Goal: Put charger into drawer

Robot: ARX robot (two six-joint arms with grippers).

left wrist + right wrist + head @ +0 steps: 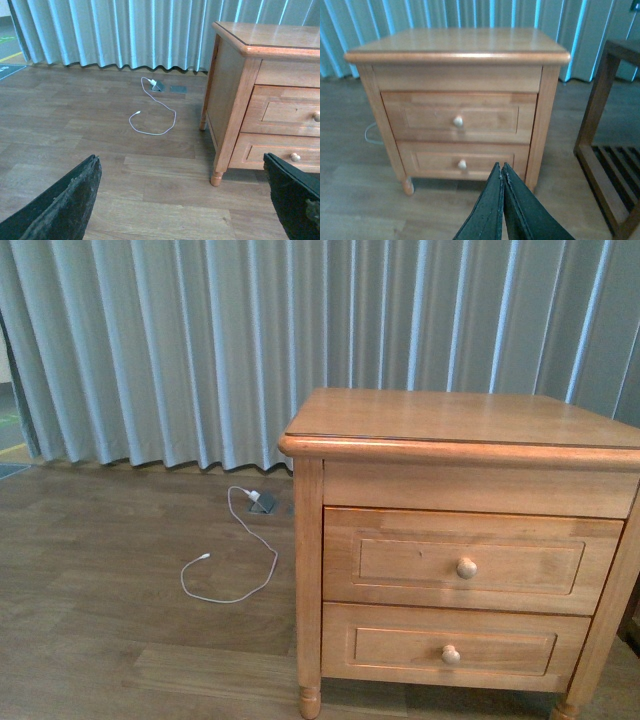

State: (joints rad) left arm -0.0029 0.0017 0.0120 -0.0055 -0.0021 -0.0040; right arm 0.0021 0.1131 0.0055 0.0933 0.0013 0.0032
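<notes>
The drawer (400,560) is the upper of two in a light-brown wooden nightstand (460,420). It is closed, with its round knob (467,567) showing. The white charger shows in the front and left wrist views, and the nightstand top is bare. My left gripper (179,160) is open over the wood floor, off the nightstand's left side, with nothing between its black fingers (75,200). In the left wrist view the drawer (285,111) is at the right edge. My right gripper (501,165) is shut and empty, low in front of the nightstand, below the drawer (485,117). Neither arm appears in the front view.
The shallower lower drawer (450,648) is also closed. A thin white cable (235,570) loops on the floor left of the nightstand, plugged in at a floor socket (262,503). Grey-blue curtains (200,340) hang behind. A dark wooden rack (605,150) stands to the nightstand's right.
</notes>
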